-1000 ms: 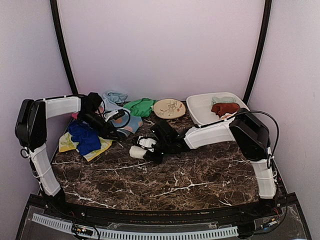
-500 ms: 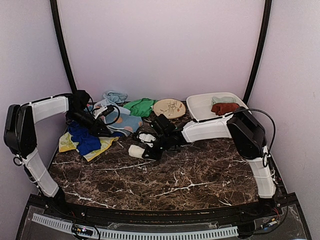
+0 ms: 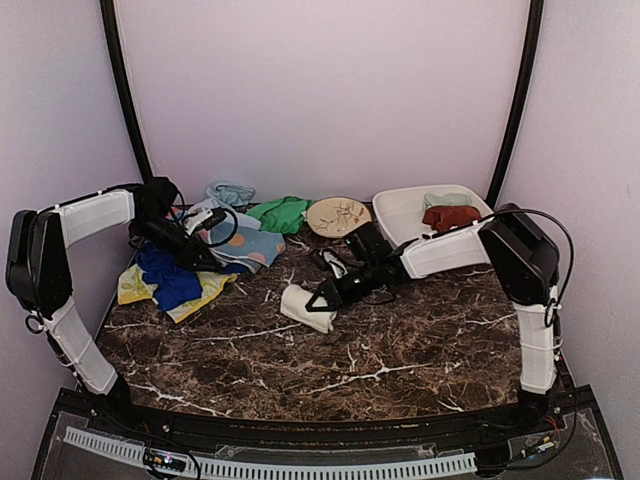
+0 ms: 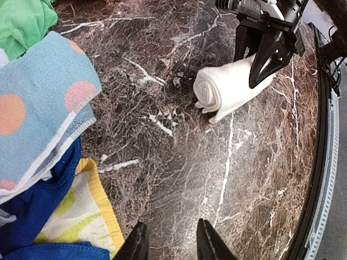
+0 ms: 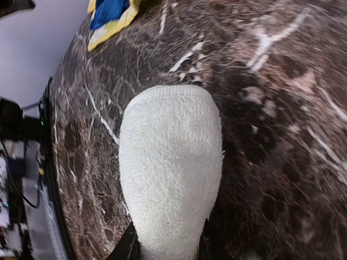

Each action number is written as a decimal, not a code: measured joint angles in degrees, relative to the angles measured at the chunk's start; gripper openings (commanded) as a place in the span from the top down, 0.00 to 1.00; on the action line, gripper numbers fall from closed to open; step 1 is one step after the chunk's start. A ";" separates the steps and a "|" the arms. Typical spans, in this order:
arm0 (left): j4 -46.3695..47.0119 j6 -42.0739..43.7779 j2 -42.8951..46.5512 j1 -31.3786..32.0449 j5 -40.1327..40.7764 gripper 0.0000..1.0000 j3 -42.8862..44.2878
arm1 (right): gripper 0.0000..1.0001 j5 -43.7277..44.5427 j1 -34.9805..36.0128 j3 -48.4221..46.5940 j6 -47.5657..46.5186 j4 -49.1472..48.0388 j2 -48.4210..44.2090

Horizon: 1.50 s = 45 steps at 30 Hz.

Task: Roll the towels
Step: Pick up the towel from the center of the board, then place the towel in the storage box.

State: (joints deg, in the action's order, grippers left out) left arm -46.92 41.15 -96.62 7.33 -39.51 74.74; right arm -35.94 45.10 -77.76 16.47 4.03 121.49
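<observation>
Rolled white terry towel (image 3: 297, 303) pinched by our right claw (image 3: 318, 300).
From above, it lies in the middle of the dark marbled worktop (image 3: 400, 350), with the heap of loose coloured towels (image 3: 170, 278) at ten o'clock. Left wrist: our left claw (image 4: 172, 244) hangs spread and empty, the roll at one o'clock. Right wrist: the right claw squeezes the roll's near end; we judge that a straight, gentle release, without dragging, would leave the spiral tight.
</observation>
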 measured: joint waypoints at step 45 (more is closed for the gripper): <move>2.25 -4.20 -0.87 -0.04 0.61 0.72 0.13 | 1.00 76.15 -17.46 -39.19 71.82 41.92 8.15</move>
State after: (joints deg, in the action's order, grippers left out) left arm -44.66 36.95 -97.49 7.29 -38.89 74.87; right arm 40.21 27.64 -116.95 88.29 45.95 129.64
